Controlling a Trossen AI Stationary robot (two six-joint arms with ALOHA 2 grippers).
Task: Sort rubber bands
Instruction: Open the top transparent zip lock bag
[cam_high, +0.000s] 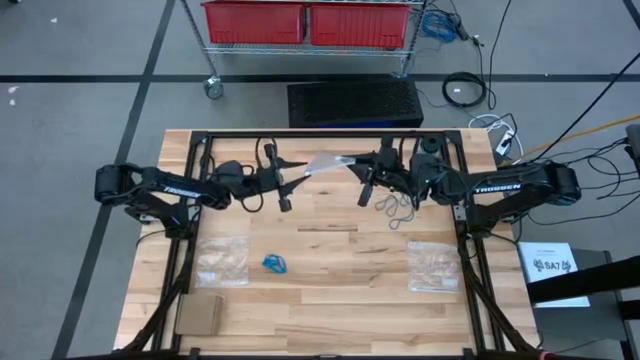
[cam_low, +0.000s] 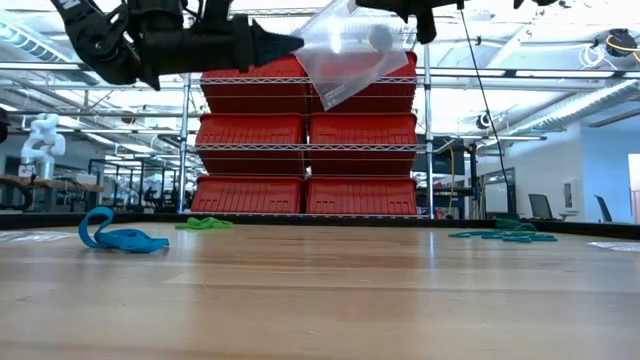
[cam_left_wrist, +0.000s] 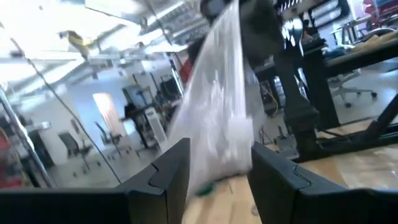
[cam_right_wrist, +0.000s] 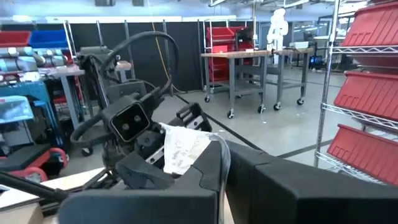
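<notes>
A: Quick pass. Where's the clear bag (cam_high: 325, 164)?

B: Held up in the air between both arms, over the far half of the wooden table (cam_high: 330, 300). Low view shows it hanging well above the tabletop, in front of the red bins (cam_low: 305, 160).

A: Left gripper (cam_high: 296, 176)?

B: At the bag's left end. Wrist view has the bag running between its two fingers (cam_left_wrist: 168, 177); jaws stand partly apart with the plastic in the gap. Can't tell if they actually pinch it.

A: Right gripper (cam_high: 352, 162)?

B: At the bag's right end, jaws together, clamped on the bag's edge. Its wrist view shows the crumpled plastic right at the fingertips (cam_right_wrist: 211, 165), left arm beyond it.

A: Rubber bands?

B: All down on the table, none in a gripper. Blue cluster (cam_high: 275, 264) lies nearer the front edge than the bag, slightly left of it. Grey-teal loops (cam_high: 396, 210) lie just right of the bag and below the right gripper. Low view also shows a green cluster (cam_low: 203, 224) far back, left of the bag.

A: Anything inside the bag?

B: Can't tell, plastic is too blurred.

A: Other stuff?

B: Two more clear bags flat on the table: one (cam_high: 221, 260) left of the blue cluster, one (cam_high: 433, 266) well right of it. Brown cardboard piece (cam_high: 198, 314) near the front left corner, well away from the bag.
</notes>
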